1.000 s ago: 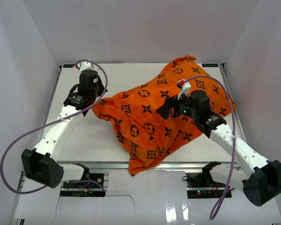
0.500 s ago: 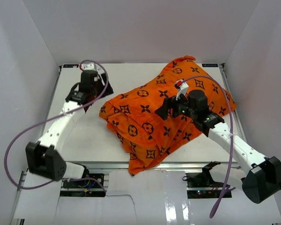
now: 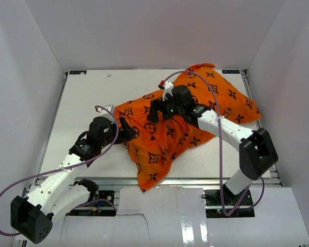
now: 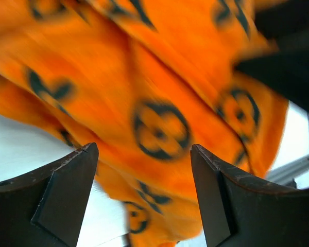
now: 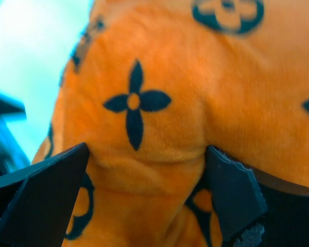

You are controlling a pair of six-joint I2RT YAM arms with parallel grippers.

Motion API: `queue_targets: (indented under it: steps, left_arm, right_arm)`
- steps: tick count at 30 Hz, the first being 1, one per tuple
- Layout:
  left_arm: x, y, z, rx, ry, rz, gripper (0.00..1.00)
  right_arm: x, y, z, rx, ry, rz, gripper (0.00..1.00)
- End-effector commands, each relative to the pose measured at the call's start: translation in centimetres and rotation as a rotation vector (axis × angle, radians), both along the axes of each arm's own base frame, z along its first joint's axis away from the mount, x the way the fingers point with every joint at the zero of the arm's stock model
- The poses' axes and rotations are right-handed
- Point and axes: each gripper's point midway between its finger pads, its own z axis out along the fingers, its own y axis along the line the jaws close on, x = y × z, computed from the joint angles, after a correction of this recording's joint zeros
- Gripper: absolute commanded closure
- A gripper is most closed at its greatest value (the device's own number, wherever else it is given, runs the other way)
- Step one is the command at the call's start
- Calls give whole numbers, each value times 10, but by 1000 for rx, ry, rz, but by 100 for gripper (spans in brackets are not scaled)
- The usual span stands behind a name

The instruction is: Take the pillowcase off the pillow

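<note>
The orange pillowcase [image 3: 165, 144] with black motifs lies bunched across the middle and right of the table, one corner drooping over the front edge. The pillow is hidden inside it. My left gripper [image 3: 127, 128] is open at the cover's left edge, and its wrist view shows blurred orange pillowcase [image 4: 159, 92] just beyond the left gripper [image 4: 144, 154]. My right gripper [image 3: 152, 112] rests on the upper left of the bundle. Up close, the right gripper [image 5: 148, 152] stands open, with a soft fold of the pillowcase [image 5: 159, 67] bulging between the spread fingers.
Bare white tabletop [image 3: 87, 98] stretches to the left and back of the bundle. White walls close in the left, back and right sides. A metal rail [image 3: 206, 181] runs along the front edge. A purple cable [image 3: 20, 180] loops off the left arm.
My left gripper let go of the cover's left corner, opened and swung from the far left to the near-left of the bundle. My right arm reached leftward over the pillowcase.
</note>
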Motion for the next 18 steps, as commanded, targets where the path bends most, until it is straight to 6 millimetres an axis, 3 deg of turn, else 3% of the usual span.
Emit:
queue_targets:
  steps: [1,2,4,5,9,12,15,16,18]
  left_arm:
    - [0,-18,18,-64,-49,-85,17]
    - [0,-18,17,-60,-42,-82,17]
    - [-1,-21,17,-76,-38,-87,17]
    - [-3,-26,21,-97,-50,-118,17]
    - [1,-28,9,-74,-26,-121,17]
    - [4,-28,-2,-54,4,-112,19]
    - [5,-25,-11,-49,23,-83,21]
    - [6,-24,-10,-46,18,-75,22]
    - [7,-19,-17,-35,24,-45,23]
  right_arm:
    - [44,30,49,75,-88,-30,0]
    - [55,36,41,61,-77,-40,0]
    - [71,44,60,77,-112,-59,0]
    - [79,45,51,52,-105,-78,0]
    - [79,41,48,-15,-85,-67,0]
    - [59,29,56,-13,-103,-58,5]
    - [21,16,54,-33,-121,-47,6]
    - [17,16,63,-22,-139,-52,7]
    - [1,10,44,-64,-119,-61,7]
